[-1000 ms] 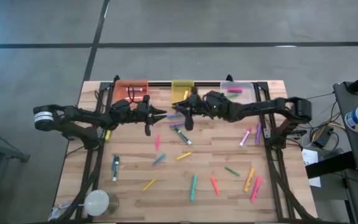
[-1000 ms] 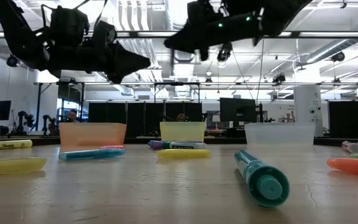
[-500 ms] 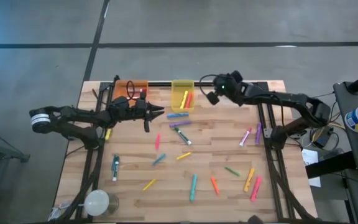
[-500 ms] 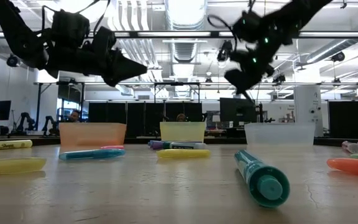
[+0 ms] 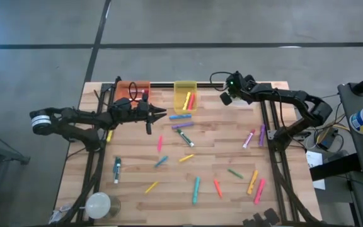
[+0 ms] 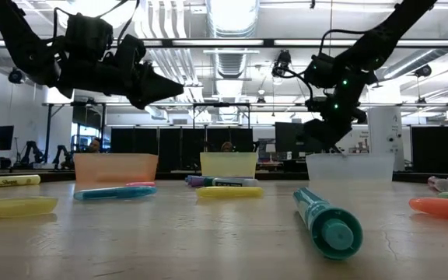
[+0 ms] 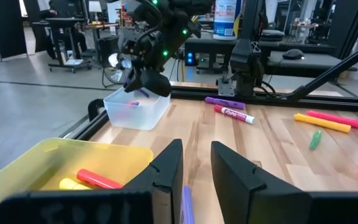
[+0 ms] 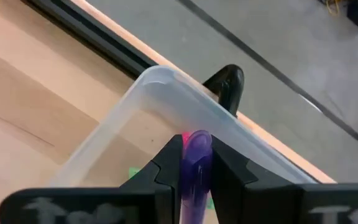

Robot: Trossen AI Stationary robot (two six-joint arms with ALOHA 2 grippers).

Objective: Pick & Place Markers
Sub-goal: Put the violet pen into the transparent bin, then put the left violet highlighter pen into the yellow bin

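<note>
The wooden table (image 5: 131, 157) fills the middle of the high view, with some of the markers (image 5: 196, 189) scattered across its lower half and three bins along its upper edge: the orange bin (image 5: 133, 89), the yellow bin (image 5: 185, 96) and the clear bin (image 7: 137, 108). The right gripper (image 5: 227, 98) hangs over the clear bin at upper right, its fingers clamped on a purple marker (image 8: 196, 163), which points down into the bin in the right wrist view. The left gripper (image 5: 161, 114) waits just left of the yellow bin; its fingers stand slightly apart with nothing between them.

The likeliest trouble is at the release: the marker sits close to the bin's back wall, so if the fingers part here it could strike the rim and bounce onto the table. A tilted drop could also leave it propped on the pink and green markers already inside. A low descent might nudge the light bin
</note>
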